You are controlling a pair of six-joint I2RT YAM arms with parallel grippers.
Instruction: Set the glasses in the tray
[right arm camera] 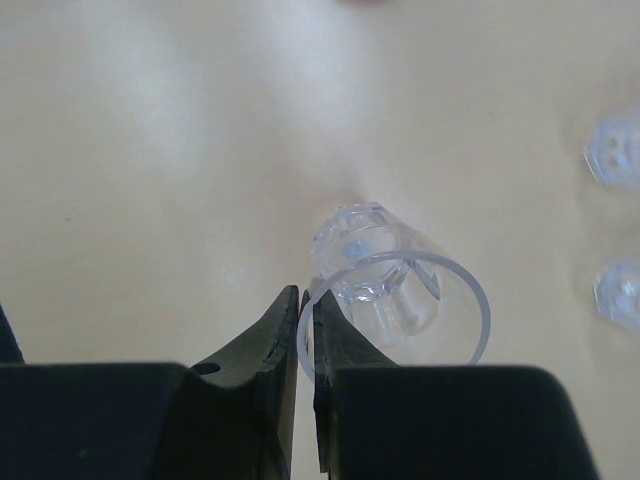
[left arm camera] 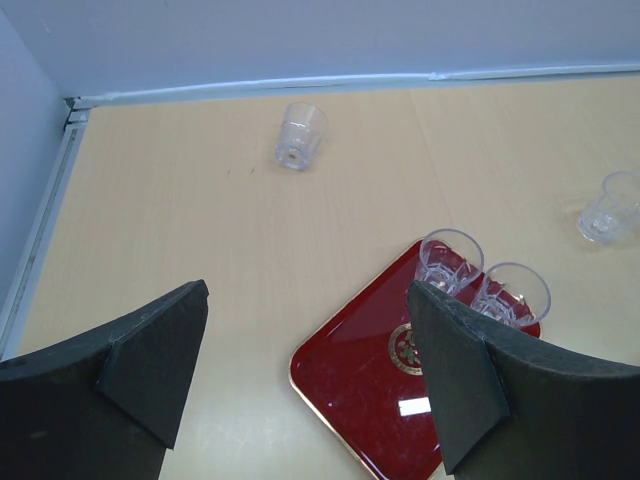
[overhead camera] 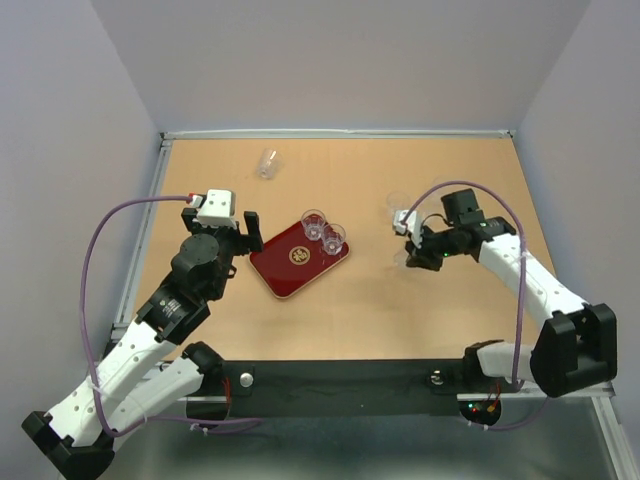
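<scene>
The dark red tray (overhead camera: 283, 272) lies at the table's middle, with two clear glasses (overhead camera: 313, 224) (overhead camera: 333, 237) upright on its far end. It also shows in the left wrist view (left arm camera: 350, 385). My left gripper (overhead camera: 250, 232) is open and empty, above the tray's left edge (left arm camera: 310, 370). My right gripper (overhead camera: 408, 252) is shut on the rim of one glass (right arm camera: 385, 290), with one finger inside it and one outside (right arm camera: 306, 310). Another glass (overhead camera: 267, 162) lies on its side at the back, left of the middle. One more glass (overhead camera: 397, 204) stands just beyond the right gripper.
Two further clear glasses (right arm camera: 615, 155) (right arm camera: 622, 290) show at the right edge of the right wrist view. White walls enclose the table on the far side and both sides. The tipped glass (left arm camera: 300, 135) lies close to the back wall.
</scene>
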